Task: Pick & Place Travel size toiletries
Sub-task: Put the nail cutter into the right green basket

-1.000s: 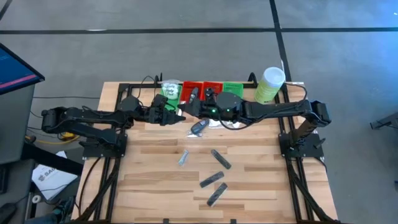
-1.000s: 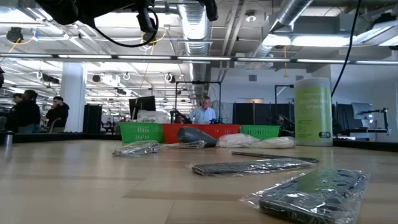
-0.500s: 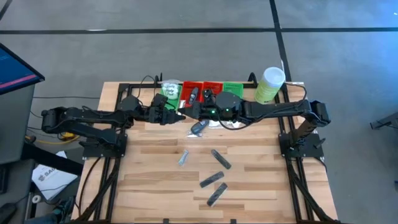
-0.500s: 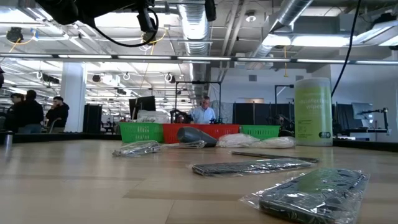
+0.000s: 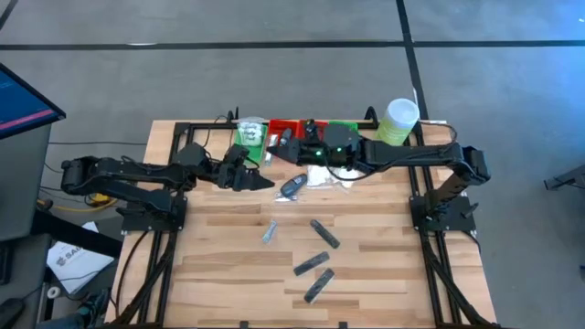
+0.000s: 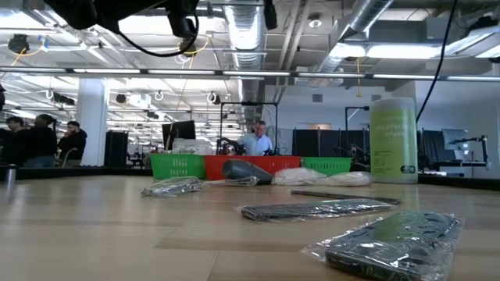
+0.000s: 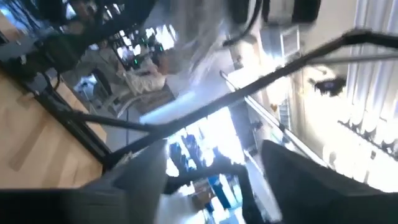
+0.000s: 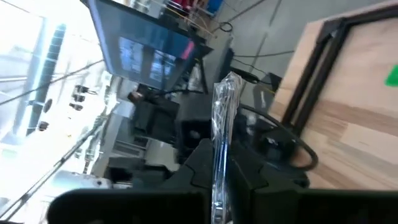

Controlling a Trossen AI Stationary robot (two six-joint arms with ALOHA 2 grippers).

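My right gripper (image 5: 281, 139) hovers over the red tray (image 5: 294, 128) at the far edge, shut on a thin clear-wrapped toiletry (image 8: 221, 106). My left gripper (image 5: 258, 179) stands a little nearer and to the left, open, with nothing between its fingers (image 7: 292, 180). On the table lie a black oval piece (image 5: 292, 187), white packets (image 5: 331, 181), a silvery tube (image 5: 270, 232) and three dark bars (image 5: 324, 233), (image 5: 312, 264), (image 5: 318, 284). My right gripper pinches the clear-wrapped toiletry between its two fingers, at the wrapper's lower part (image 8: 219, 155). The wrapper shows edge-on and sticks out past the fingertips. The fingers lie about level, coming from the table's right, and the item is lifted clear of the table.
Green trays (image 5: 251, 135), (image 5: 344, 128) flank the red one along the far edge. A tall pale green canister (image 5: 397, 123) stands at the far right. The low view shows wrapped bars (image 6: 391, 238), (image 6: 320, 208) close by. People stand in the room behind.
My right gripper, which stood tip to tip with my left one, has shifted slightly toward the table's far edge and closed on the wrapped item. The left gripper has stayed in place and turned slightly; the two now stand apart.
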